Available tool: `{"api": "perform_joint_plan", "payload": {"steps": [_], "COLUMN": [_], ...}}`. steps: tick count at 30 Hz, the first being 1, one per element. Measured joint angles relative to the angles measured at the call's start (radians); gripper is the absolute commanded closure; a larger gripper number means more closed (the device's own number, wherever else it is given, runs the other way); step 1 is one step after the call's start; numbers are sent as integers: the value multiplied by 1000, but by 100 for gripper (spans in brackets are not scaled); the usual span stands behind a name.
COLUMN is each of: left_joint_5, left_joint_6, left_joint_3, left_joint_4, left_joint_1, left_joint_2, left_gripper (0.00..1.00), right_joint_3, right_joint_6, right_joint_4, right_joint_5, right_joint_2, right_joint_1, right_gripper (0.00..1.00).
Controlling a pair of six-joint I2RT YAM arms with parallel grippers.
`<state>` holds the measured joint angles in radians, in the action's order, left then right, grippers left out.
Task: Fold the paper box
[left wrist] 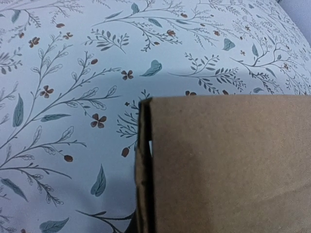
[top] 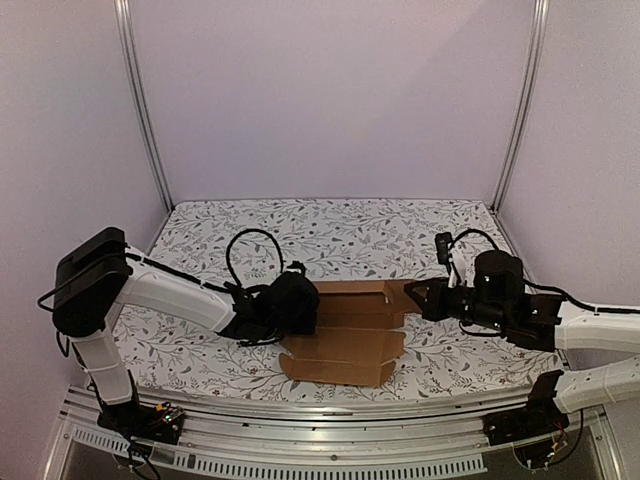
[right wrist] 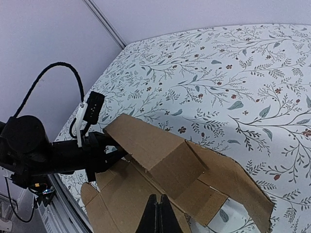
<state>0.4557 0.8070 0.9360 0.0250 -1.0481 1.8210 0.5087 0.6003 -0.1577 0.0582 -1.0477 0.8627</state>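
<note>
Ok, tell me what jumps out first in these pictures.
The half-folded brown paper box sits near the front of the flowered table, one flap raised. The left gripper pinches that flap from the left, while the right gripper is above the box's right edge, jaws shut.

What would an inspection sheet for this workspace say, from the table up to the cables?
Surface: table covered in a pale floral print.
Job's things: paper box, brown cardboard, partly folded, with one panel raised and the rest lying flat.
Clutter: nothing seen.
Grippers: left gripper shut on the raised panel's edge; right gripper shut, tips over the cardboard, contact unclear.
Cables: black cables loop above both wrists, clear of the box.
Surroundings: plain lilac walls and metal posts at the corners.
</note>
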Motion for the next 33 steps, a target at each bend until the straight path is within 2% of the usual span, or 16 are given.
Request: {"api": "perform_joint_plan", "payload": {"steps": [5,11,18,33], "left_joint_5": [-64,-202,-353,-611], "left_joint_6": [-1,23,79,225], "left_joint_3": [-53,-119,-169,-251], "left_joint_4": [45,140,247,535], "left_joint_1": [45,121,160,163], "left_joint_2": [-50,-114,-142,-145], "left_gripper": [100,100,100,100], "right_joint_3": [-21,-55,-71,-55], "right_joint_6": [-48,-92,-117,-108], "right_joint_4": [55,88,55,-207], "right_joint_5": [-35,-85,-137,-204], "right_joint_2": [170,257,261,160], "right_joint_1": [0,0,0,0], "right_gripper": [100,100,100,100]}}
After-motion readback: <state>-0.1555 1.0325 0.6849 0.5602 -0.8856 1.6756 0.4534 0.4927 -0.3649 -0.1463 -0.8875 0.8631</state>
